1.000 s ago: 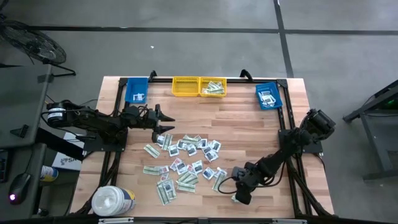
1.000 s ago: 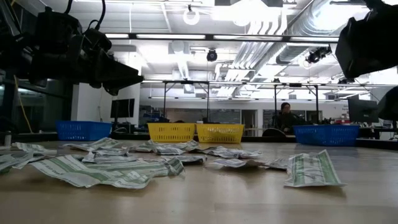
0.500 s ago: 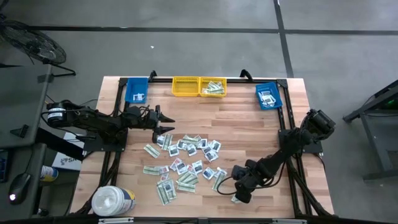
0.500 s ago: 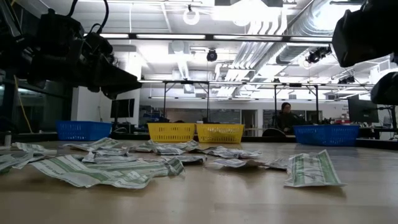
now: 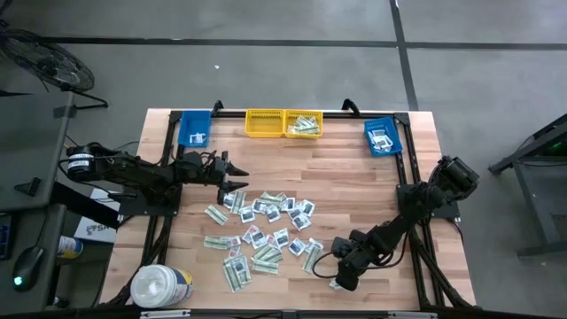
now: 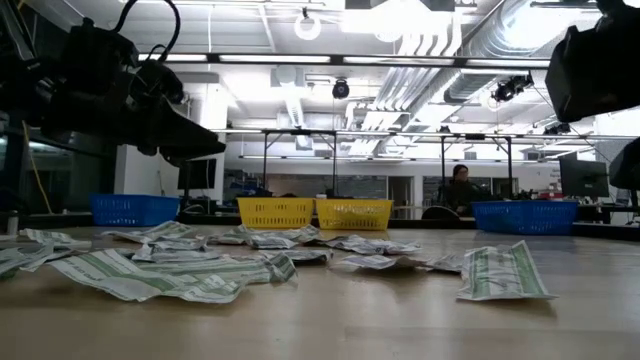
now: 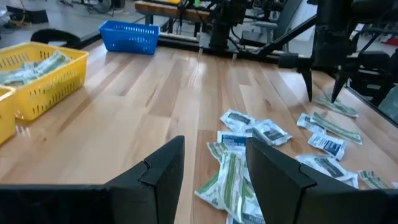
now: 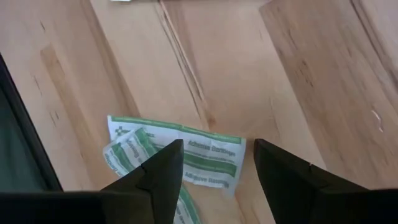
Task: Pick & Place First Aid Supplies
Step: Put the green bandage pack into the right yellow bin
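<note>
From above, my left gripper [image 5: 236,175] hangs spread and empty by the far-left edge of the scattered first aid packets [image 5: 264,232], which litter the middle of the wooden table [image 5: 354,190]; my right gripper [image 5: 341,277] is down near the front edge, over two overlapping green-white strips [image 5: 336,283] set apart from the heap. Yellow bins [image 5: 283,123] and two blue bins [image 5: 383,136] line the far edge, and a white tub [image 5: 159,285] stands at the front-left corner. At table level the packets [image 6: 190,265] lie flat and crumpled, one strip [image 6: 502,272] off by itself. Through my left wrist, my fingers [image 7: 163,169] stand apart above the pile's edge [image 7: 233,175]. Through my right wrist, my fingers [image 8: 163,168] are parted, gripping nothing, over the green-white strips [image 8: 183,155] lying on the wood.
</note>
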